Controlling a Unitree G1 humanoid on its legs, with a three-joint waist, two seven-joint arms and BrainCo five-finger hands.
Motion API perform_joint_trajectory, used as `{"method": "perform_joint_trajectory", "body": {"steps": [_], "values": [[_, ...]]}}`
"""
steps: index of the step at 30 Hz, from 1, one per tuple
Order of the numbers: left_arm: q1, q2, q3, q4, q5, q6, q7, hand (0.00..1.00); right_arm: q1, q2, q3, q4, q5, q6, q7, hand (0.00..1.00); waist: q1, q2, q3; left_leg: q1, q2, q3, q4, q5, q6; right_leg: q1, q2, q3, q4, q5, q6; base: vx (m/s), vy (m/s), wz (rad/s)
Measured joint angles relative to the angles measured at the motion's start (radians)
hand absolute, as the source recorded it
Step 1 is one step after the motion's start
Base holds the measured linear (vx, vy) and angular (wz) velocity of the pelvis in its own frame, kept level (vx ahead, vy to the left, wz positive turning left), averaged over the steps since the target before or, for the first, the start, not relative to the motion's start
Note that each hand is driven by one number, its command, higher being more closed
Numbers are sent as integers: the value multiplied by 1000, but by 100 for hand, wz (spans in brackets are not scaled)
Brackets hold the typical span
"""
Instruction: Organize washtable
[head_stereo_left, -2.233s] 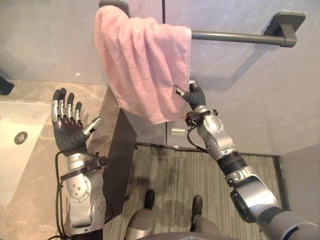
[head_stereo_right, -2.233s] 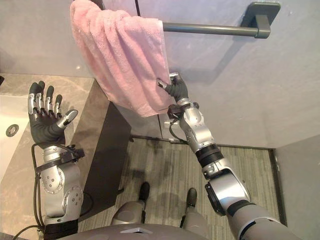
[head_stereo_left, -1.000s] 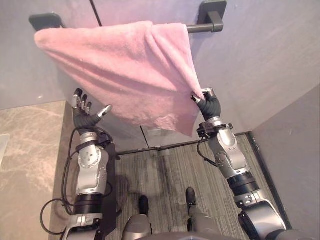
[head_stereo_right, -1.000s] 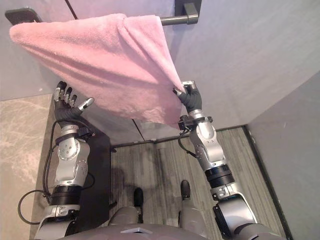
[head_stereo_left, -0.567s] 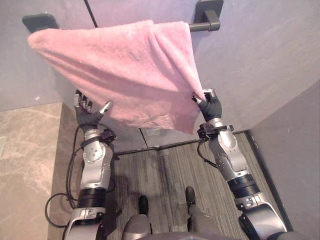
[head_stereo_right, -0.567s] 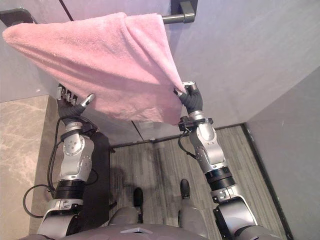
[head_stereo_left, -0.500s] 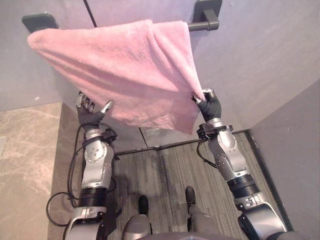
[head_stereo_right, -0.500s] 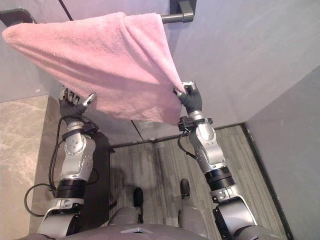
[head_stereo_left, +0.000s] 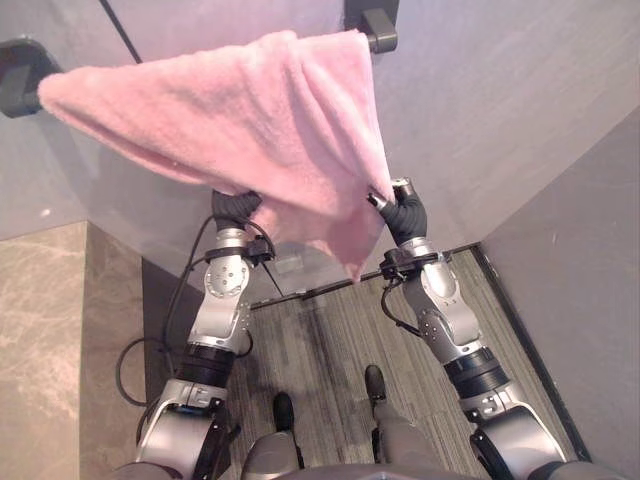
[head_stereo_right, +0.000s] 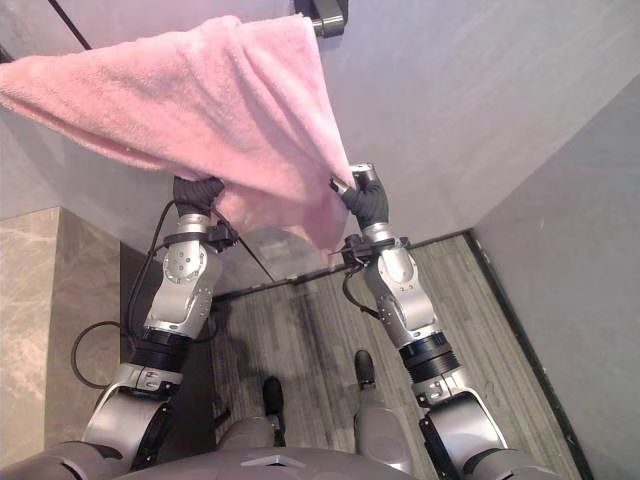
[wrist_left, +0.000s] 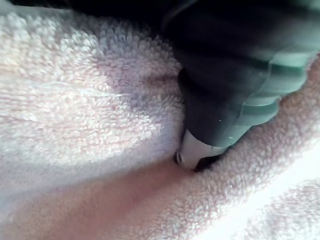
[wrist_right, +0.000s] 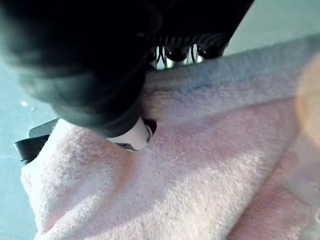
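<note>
1. Grey wall (head_stereo_left: 500, 90): behind the pink towel (head_stereo_left: 250, 110) and to either side of it. A thin dark seam runs up the wall above the towel's left part.

2. Striped floor (head_stereo_left: 330, 340): below the towel, between the two arms.

3. Marble counter (head_stereo_left: 40, 330): below and to the left of the towel, cut off by the picture's edge.

4. Pink towel: thick pile, draped over a dark bar (head_stereo_left: 352, 18) and spread wide along it. Its right part is drawn down to a point. Its lower edge slopes down toward the right.

5. Dark bar: the rod is almost wholly hidden under the towel, so its run cannot be followed. The right bracket (head_stereo_left: 378, 28) shows at the towel's upper right corner. The left bracket (head_stereo_left: 15, 75) shows at the towel's left end, partly cut by the picture's edge.

6. Right hand (head_stereo_left: 400, 210): at the towel's lower right point, clamped on the hem. Its wrist view shows the thumb (wrist_right: 131, 134) pressed into the pile, with the fingers on the far side of the cloth.

7. Left hand (head_stereo_left: 235, 205): under the towel's lower edge, left of the right hand. The dark cover shows, but the fingers are buried beneath the cloth. Its wrist view shows one silver digit (wrist_left: 192, 150) sunk in a fold. It is closing on the cloth
</note>
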Motion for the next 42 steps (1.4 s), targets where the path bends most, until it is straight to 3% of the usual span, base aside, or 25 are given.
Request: {"method": "perform_joint_trajectory", "body": {"steps": [14,22,29,41,42], "values": [[50,-10,43,-5,25,-1,-11,100,10,-4,-50,31,-14,-1,-3,100,2,1,-1,14,0,-27,3,1,1,30,-6,-25,0,-1,0,-18,-4,5],[99,-10,43,-5,62,0,-70,100,-20,-5,-90,189,-83,1,3,100,29,2,-9,17,-2,-39,3,3,3,41,-6,-36,0,-1,0,-2,0,4],[86,14,43,52,62,3,-97,100,-175,-19,-110,396,-87,15,14,100,38,2,-9,15,-3,-51,0,13,0,47,-8,-54,0,-2,0,-28,-6,7],[45,25,72,80,62,5,-110,100,-244,-20,-112,452,-80,26,16,100,58,11,-6,12,-6,-54,1,13,1,46,-10,-56,0,-4,1,0,0,0],[42,25,76,80,62,5,-111,100,-245,-20,-112,452,-81,26,16,0,58,15,-7,12,-6,-54,1,13,1,46,-10,-56,0,-5,2,0,0,0]]}}
